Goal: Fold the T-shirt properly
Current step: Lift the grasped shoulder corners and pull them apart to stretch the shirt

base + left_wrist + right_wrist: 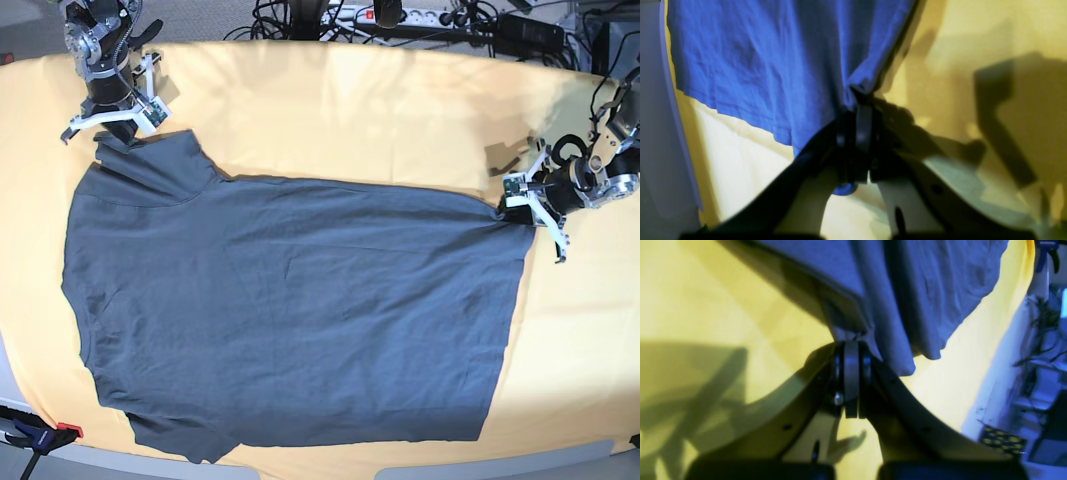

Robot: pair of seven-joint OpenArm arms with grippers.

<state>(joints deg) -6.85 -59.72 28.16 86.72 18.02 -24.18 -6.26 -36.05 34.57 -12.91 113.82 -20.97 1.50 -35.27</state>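
Soft slate-grey T-shirt [290, 310], lightly creased, spread flat over smooth orange-yellow cloth [380, 110]. Right gripper [851, 340] clamped tight on a bunched sleeve fold, fabric trailing away ahead of the tips. Left gripper [858, 96] pinched shut on a hem corner, cotton fanning out ahead and leftward.

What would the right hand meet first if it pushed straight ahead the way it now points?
Almost certainly the T-shirt itself: the right hand is already shut on its edge, with the shirt's cloth stretching directly ahead over the yellow cloth.
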